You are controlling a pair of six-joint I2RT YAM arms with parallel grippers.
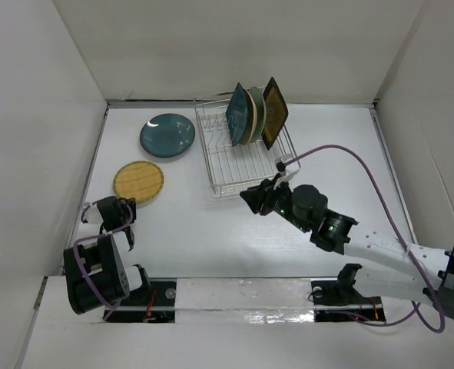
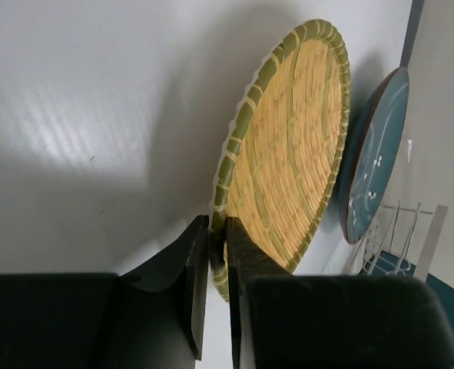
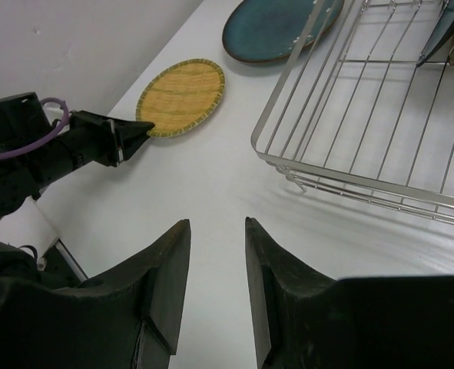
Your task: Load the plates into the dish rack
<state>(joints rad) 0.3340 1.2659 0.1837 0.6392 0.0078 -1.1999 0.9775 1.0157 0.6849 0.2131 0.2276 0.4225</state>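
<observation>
The yellow woven-look round plate (image 1: 138, 182) lies on the table at the left. My left gripper (image 1: 127, 206) is shut on its near rim (image 2: 217, 246); the plate (image 2: 288, 154) is in the middle of the left wrist view. The dark teal round plate (image 1: 167, 135) lies flat behind it. The dish rack (image 1: 242, 157) stands at the back centre. Several plates stand upright in its far end, among them a dark teal rounded-square plate (image 1: 236, 114) and the black-rimmed amber square plate (image 1: 275, 112). My right gripper (image 1: 257, 198) is open and empty (image 3: 217, 227), just in front of the rack's near edge.
White walls close in the table on the left, back and right. The near half of the rack (image 3: 380, 146) holds nothing. A purple cable (image 1: 349, 157) loops from the right arm over the table to the right of the rack.
</observation>
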